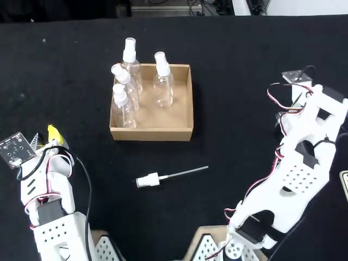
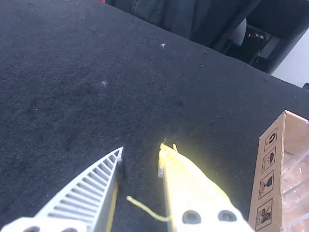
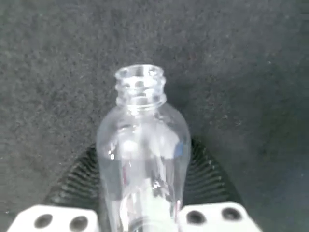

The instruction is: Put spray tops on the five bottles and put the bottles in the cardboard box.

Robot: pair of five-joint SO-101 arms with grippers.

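Two white robot arms rise from the front edge of the black worktop point(image 1: 244, 49), one at the front left corner, one along the right edge. The left gripper point(image 2: 141, 150) hangs over bare worktop, its grey and yellow fingers parted with nothing between them. The right gripper point(image 3: 142, 154) is clamped around the body of a clear uncapped bottle point(image 3: 140, 111).

A cardboard box point(image 1: 152, 133) sits toward the far middle of the worktop. Four capped bottles point(image 1: 163, 84) stand upright inside it, mostly in its left half. A loose spray top point(image 1: 149, 180) lies flat between the box and the front edge, its thin dip tube pointing toward the right edge.

Likely risks:
- The long tube could miss or bend at the narrow neck if the bottle tilts in the grip.
- The smooth plastic may slip or buckle under squeezing.
- The spray top lies low, so fingers may scrape the worktop or flick it away.
- Lowering the fifth bottle could topple those already boxed.

From above, the right arm's own body covers the held bottle. The right wrist view gives its bare threaded neck. The high view alone relates the spray top, box and arms. The left wrist view adds one box corner nearby.
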